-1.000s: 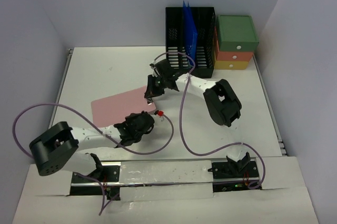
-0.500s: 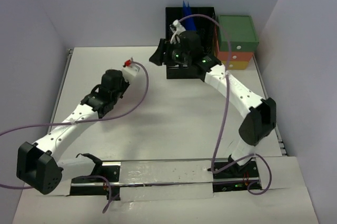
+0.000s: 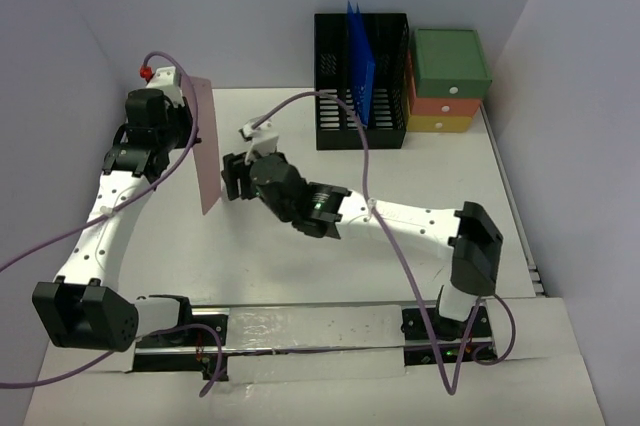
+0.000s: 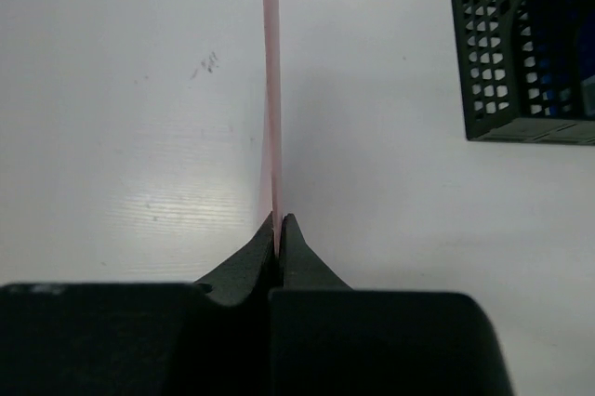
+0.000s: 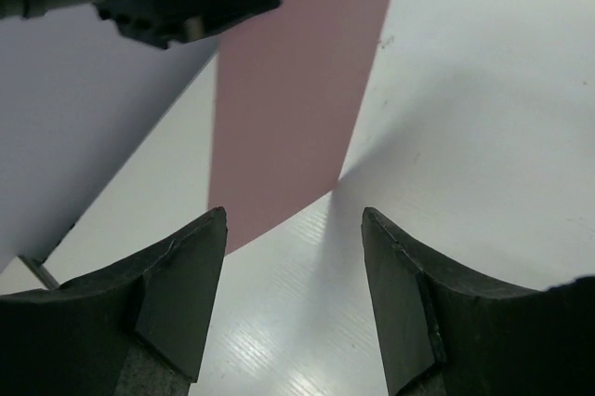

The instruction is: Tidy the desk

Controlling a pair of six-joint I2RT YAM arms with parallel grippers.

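The desk [image 3: 420,186] is a large white tabletop. My left gripper [image 3: 186,89] is shut on the top edge of a thin pink sheet [image 3: 205,151] and holds it upright above the desk's far left. In the left wrist view the sheet [image 4: 272,89] runs edge-on out from between the closed fingertips of that gripper [image 4: 278,219]. My right gripper [image 3: 232,178] is open and empty, high over the desk just right of the sheet. In the right wrist view the gripper [image 5: 293,219] faces the sheet's flat side [image 5: 297,89], apart from it.
A black slotted file rack [image 3: 360,81] holding a blue folder [image 3: 358,56] stands at the back. A green, orange and yellow drawer unit [image 3: 448,81] is to its right. A metal rail [image 3: 118,151] runs along the left edge. Walls close in on three sides.
The pink sheet lay flat on the desk a second ago; now my left gripper holds it upright at the far left. My right gripper has come from the rack to beside the sheet.
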